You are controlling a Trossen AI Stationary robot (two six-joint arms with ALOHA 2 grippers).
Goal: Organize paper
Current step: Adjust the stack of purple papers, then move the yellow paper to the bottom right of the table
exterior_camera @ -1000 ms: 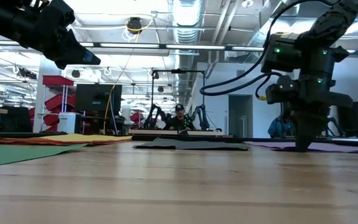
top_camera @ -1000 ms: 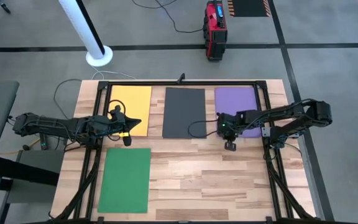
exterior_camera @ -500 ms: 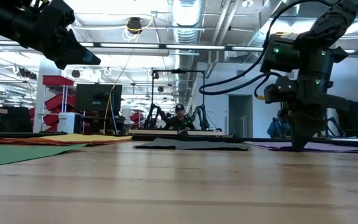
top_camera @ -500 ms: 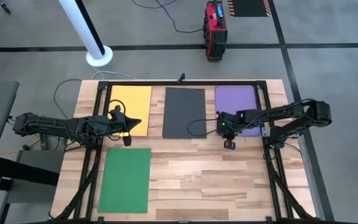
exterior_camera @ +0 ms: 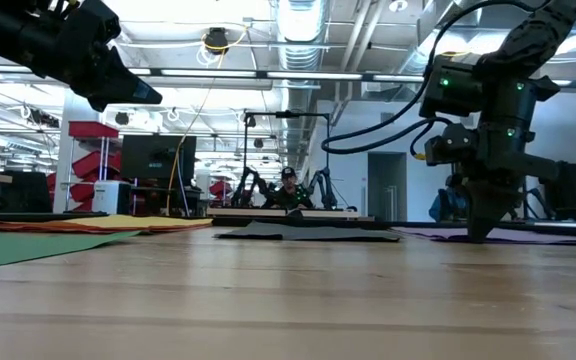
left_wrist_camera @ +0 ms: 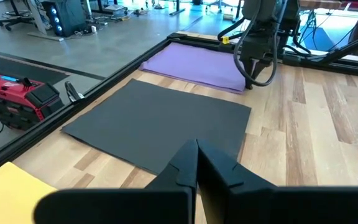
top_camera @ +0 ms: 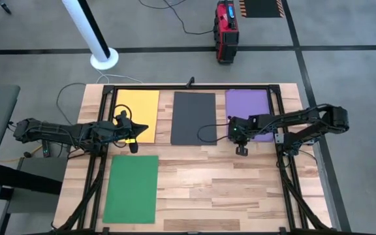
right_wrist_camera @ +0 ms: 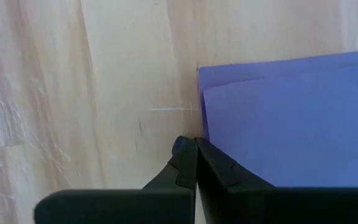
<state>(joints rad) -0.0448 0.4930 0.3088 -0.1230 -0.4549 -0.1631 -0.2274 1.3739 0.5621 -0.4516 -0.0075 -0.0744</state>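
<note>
Right wrist view is showing the right hand [right_wrist_camera: 195, 144] with its fingers pressed together, tips sitting right at the near corner of the purple paper [right_wrist_camera: 291, 118], where two purple edges are showing slightly offset, one sheet over another. From overhead, that hand [top_camera: 241, 149] is sitting at the purple sheet's [top_camera: 247, 104] corner nearest the dark grey sheet [top_camera: 193, 117], so the paper is lying away from it toward the desk's [top_camera: 240, 189] far edge, long axis running front to back. The right arm is clearly the nearer one for this sheet. The left hand [top_camera: 133, 140] is hovering over the near edge of the yellow sheet [top_camera: 136, 114], fingers closed and holding nothing, well apart from the purple. The green sheet [top_camera: 132, 188] is lying alone nearer the front, below the yellow
</note>
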